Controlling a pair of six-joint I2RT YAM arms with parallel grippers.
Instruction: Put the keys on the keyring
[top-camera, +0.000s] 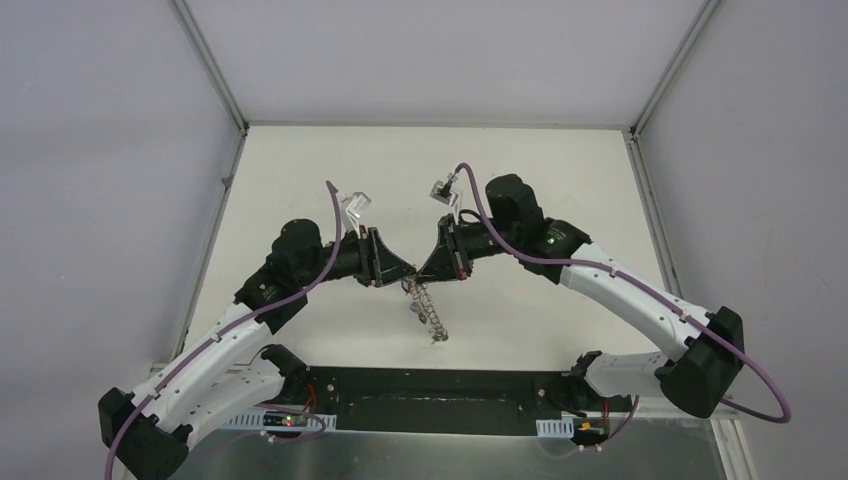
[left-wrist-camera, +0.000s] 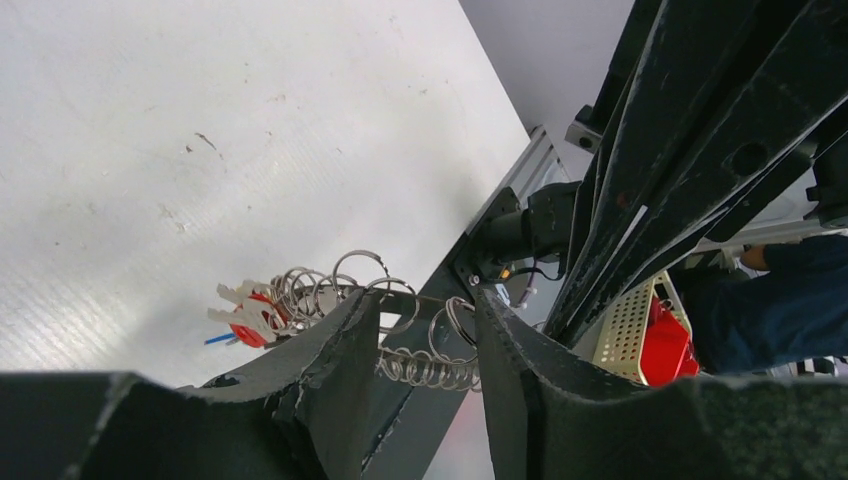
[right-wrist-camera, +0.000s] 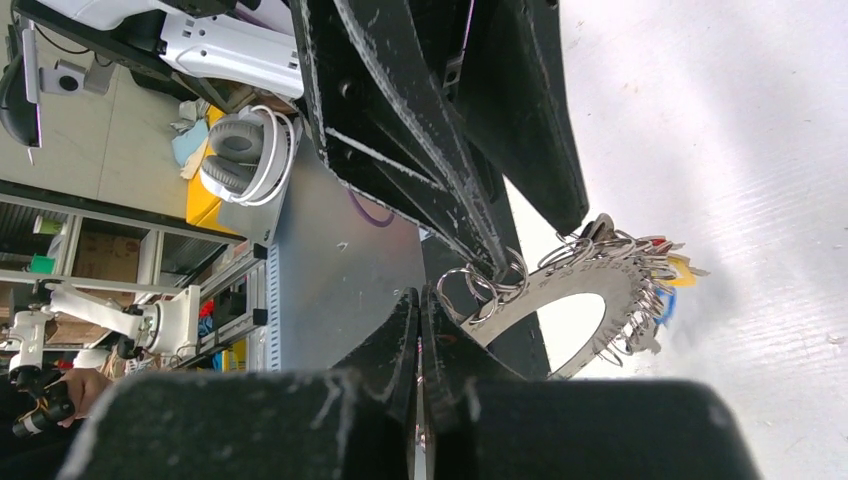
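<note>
While right fingers (right-wrist-camera: 395, 350) pinch one keyring (right-wrist-camera: 600, 282), left fingers (left-wrist-camera: 340, 350) stand spread around it; bunched keys (left-wrist-camera: 245, 318) uncountable.

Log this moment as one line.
left hand: open, astride keyring loops | right hand: shut on keyring | keys: clustered on keyring's loops

A robotics lab: the white worktop (top-camera: 300, 180) sits boxed in by white panels (top-camera: 100, 150) on aluminium framing (top-camera: 210, 65). Beyond it are open shelving (right-wrist-camera: 90, 215), headphones (right-wrist-camera: 245, 150), a perforated basket (left-wrist-camera: 625, 335) and another small white robot arm (right-wrist-camera: 110, 315).
</note>
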